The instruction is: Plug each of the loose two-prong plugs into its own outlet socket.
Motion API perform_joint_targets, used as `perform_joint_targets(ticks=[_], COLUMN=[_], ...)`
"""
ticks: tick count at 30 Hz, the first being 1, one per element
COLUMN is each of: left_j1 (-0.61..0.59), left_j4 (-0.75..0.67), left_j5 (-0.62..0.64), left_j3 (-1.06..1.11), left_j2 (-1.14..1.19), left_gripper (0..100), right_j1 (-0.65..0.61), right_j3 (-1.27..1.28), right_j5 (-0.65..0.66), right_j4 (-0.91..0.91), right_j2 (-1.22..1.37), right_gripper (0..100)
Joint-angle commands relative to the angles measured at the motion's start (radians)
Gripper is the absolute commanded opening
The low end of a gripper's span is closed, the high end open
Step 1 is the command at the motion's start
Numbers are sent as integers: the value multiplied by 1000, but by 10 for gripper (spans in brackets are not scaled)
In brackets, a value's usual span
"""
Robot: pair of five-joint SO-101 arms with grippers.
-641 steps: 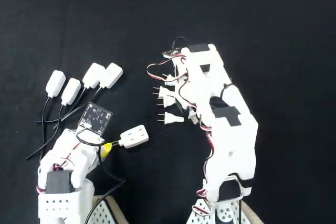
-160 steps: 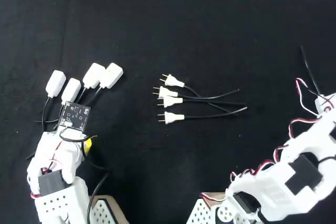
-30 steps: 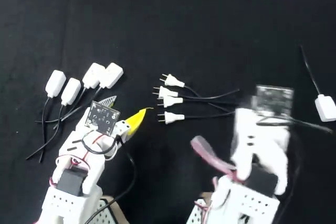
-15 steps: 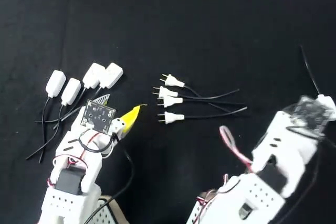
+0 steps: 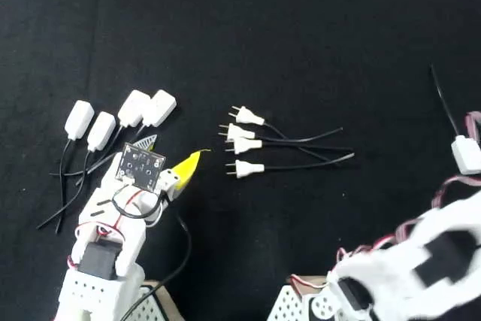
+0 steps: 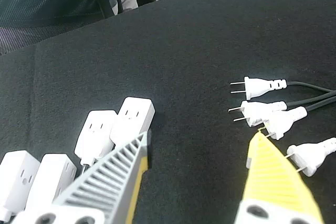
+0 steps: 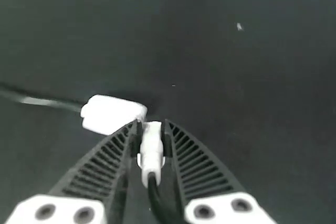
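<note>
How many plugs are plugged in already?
None looks plugged in for sure. The right fingers are shut on one plug beside a lone socket. Four plugs and four sockets lie apart, waiting, with the open left fingers between them.

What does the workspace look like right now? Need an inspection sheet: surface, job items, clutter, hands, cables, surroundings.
Surface: black cloth, flat.
Job's things: four sockets grouped at the left; four plugs loose at centre, prongs toward them; fifth socket at the right edge; fifth plug beside it, cannot tell whether mated.
Clutter: nothing seen.
Hands: left hand open, between sockets and plugs; right hand shut on the fifth plug.
Cables: plug leads run right; socket leads tangle at the left.
Surroundings: dark chair beyond the cloth.
</note>
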Motion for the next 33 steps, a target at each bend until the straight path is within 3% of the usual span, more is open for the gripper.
perform_joint_targets(ticks=[1, 7, 14, 21, 33], left_j1=[-5, -7, -8, -10, -10], left_j4=[-25, -23, -25, -21, -21], left_j5=[-9, -9, -9, -11, -11], left_j3=[18, 18, 18, 18, 18], left_j2=[-6, -6, -6, -6, -6], left_gripper=[299, 299, 299, 299, 300], right_j1=[21, -32, -146, -190, -81], right_j3=[-532, -937, -1198, -1260, -1267], right_j5=[-89, -155, -226, -264, -180], right_j4=[247, 520, 684, 694, 629], right_j2=[351, 605, 725, 774, 869], right_gripper=[11, 11, 11, 11, 11])
